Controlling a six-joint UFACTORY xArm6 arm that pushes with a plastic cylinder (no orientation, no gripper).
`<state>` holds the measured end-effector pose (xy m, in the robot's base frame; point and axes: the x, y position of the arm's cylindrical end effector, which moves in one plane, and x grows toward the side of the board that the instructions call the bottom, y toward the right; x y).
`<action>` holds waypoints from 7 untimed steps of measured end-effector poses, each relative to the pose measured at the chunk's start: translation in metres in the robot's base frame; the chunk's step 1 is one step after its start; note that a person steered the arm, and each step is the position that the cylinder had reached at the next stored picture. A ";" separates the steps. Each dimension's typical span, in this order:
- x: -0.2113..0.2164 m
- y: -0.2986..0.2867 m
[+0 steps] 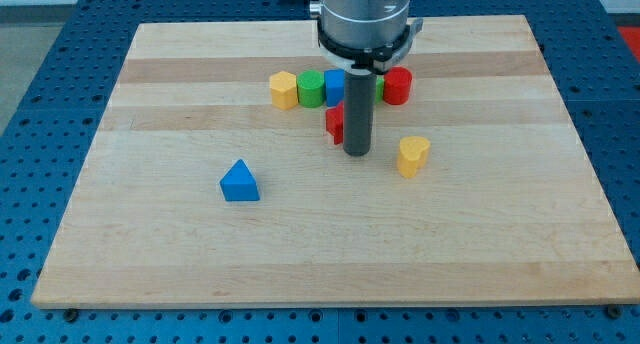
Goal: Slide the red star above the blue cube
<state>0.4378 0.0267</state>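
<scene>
My tip (357,152) rests on the board near its middle. The red star (335,122) sits just left of the rod, touching or nearly touching it, and is partly hidden by it. The blue cube (335,85) stands directly above the red star in the view, in a row of blocks, with its right side hidden by the rod.
The row near the view's top holds a yellow hexagon (284,89), a green block (311,88), the blue cube, a sliver of a green block behind the rod, and a red cylinder (398,85). A yellow heart (412,155) lies right of my tip. A blue triangle (239,181) lies at lower left.
</scene>
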 end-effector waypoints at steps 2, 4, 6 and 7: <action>-0.011 0.000; -0.011 -0.008; -0.011 -0.011; -0.012 -0.011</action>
<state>0.4262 0.0155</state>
